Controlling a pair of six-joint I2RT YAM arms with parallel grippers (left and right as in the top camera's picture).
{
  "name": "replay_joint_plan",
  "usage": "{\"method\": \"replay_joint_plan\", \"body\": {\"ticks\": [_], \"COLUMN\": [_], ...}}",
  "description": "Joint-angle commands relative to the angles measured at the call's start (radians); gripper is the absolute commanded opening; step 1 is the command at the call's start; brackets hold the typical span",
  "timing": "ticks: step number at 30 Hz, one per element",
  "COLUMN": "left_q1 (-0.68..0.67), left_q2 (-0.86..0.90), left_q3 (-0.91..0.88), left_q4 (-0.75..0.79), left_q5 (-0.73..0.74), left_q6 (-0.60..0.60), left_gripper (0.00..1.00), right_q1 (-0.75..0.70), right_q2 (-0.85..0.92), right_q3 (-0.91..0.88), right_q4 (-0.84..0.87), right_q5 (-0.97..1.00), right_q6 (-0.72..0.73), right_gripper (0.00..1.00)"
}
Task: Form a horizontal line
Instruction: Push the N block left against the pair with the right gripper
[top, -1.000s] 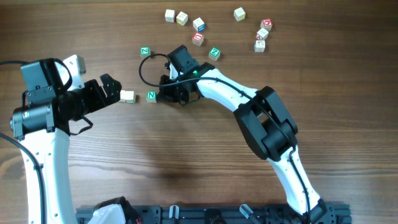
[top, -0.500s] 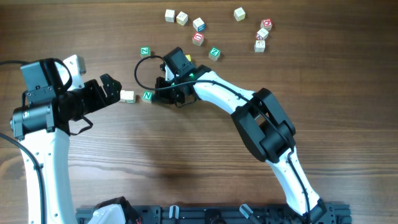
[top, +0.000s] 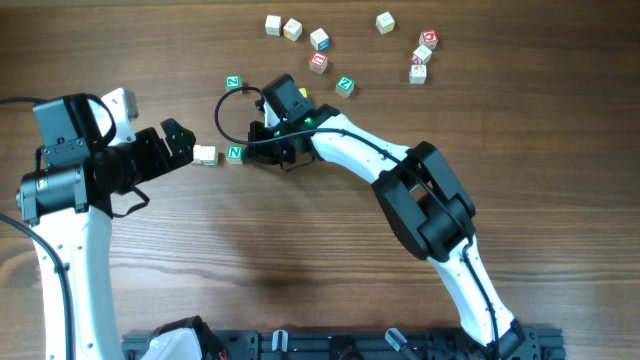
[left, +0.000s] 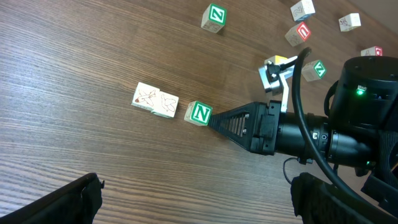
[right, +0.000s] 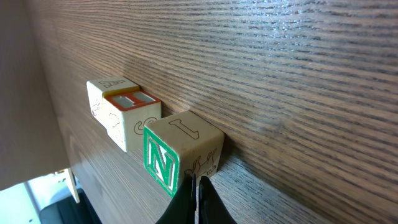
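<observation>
The row lies left of centre: two whitish cubes (top: 205, 154) touching each other, and a cube with a green N (top: 235, 153) at their right end, a short gap away from them. In the left wrist view the pale pair (left: 155, 101) and the N cube (left: 200, 113) show a clear gap. My right gripper (top: 250, 152) is shut, its tip touching the N cube's right side (right: 180, 152); the tip shows in the right wrist view (right: 196, 183). My left gripper (top: 188, 148) is open and empty just left of the pale pair; its fingers frame the left wrist view (left: 199, 199).
Loose cubes lie scattered at the back: a green one (top: 232, 82), another green one (top: 345, 85), a red one (top: 318, 62), pale ones (top: 282, 27) and a small group at the right (top: 422, 55). A black cable (top: 225, 110) loops by the right wrist.
My right gripper has slid left, pushing the green N cube left towards the two pale cubes. The left arm has not moved.
</observation>
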Motion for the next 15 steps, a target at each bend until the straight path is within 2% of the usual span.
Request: {"method": "replay_joint_plan", "body": {"ticks": [1,15], "left_q1": [0.002,0.002], "left_q2": [0.004,0.004], "left_q3": [-0.006,-0.006], "left_q4": [0.002,0.002], "left_q5": [0.012,0.012], "left_q6": [0.005,0.005], "left_gripper": [1.00,1.00], "right_q1": [0.003,0.016], "right_q2": [-0.020,-0.020], "right_q3": [0.011,0.011], "right_q4": [0.010,0.038], "right_q5": [-0.003,-0.016], "right_q6": [-0.020,-0.016], "right_gripper": [0.04,0.04]}}
